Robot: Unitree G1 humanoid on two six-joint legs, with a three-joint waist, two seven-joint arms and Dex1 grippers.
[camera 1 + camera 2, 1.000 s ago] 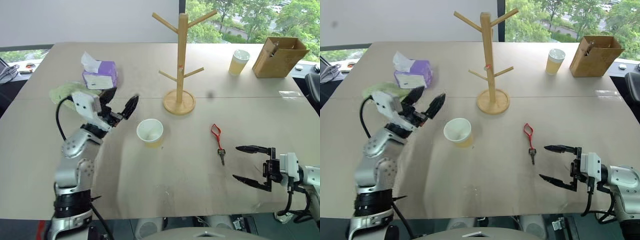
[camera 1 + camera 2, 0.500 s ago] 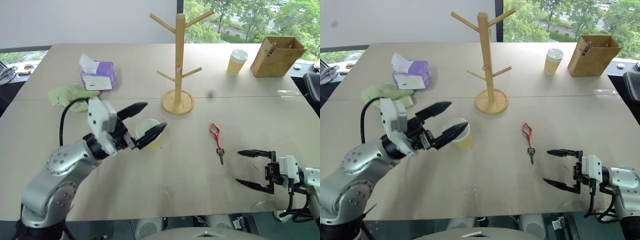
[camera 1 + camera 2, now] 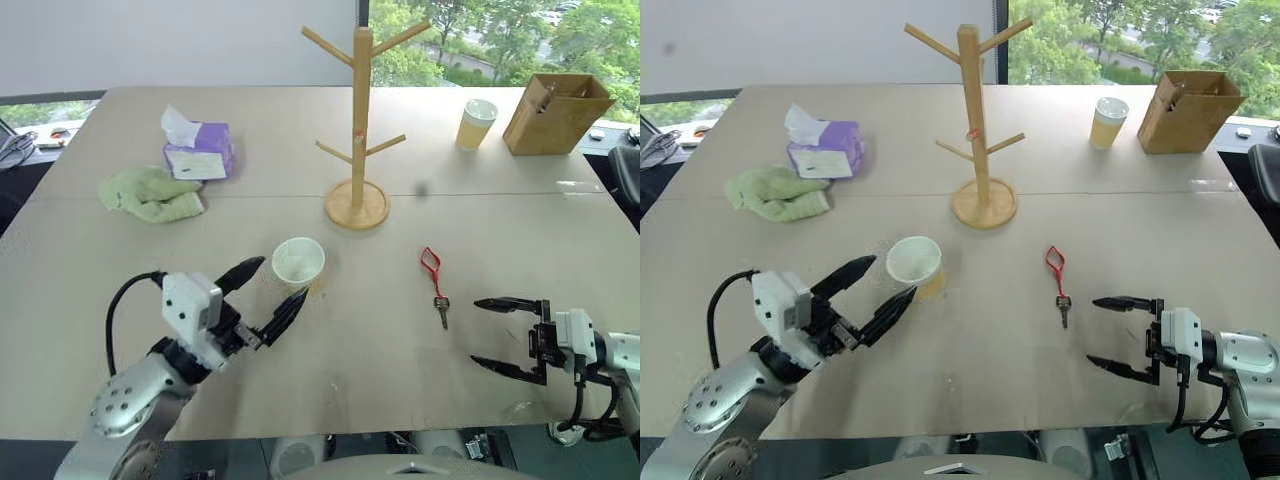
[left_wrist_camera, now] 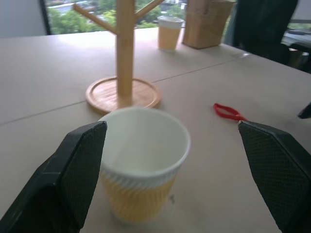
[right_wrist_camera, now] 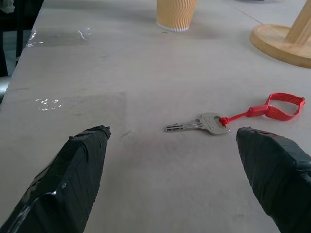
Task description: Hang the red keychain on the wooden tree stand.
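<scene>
The red keychain lies flat on the table, its key pointing toward the near edge. My right gripper hovers open just right of it, fingers level and aimed at the key with a small gap between. The wooden tree stand stands upright behind, on its round base, with nothing on its pegs. My left gripper is open and low over the near left of the table. Its fingers point toward a paper cup and hold nothing.
A purple tissue box and a green cloth lie at the far left. A paper cup and a cardboard box stand at the far right. Bare tabletop separates the keychain from the stand.
My left arm has dropped and pulled back toward the near edge, its open gripper now low beside the paper cup. The right gripper and the keychain have stayed put.
</scene>
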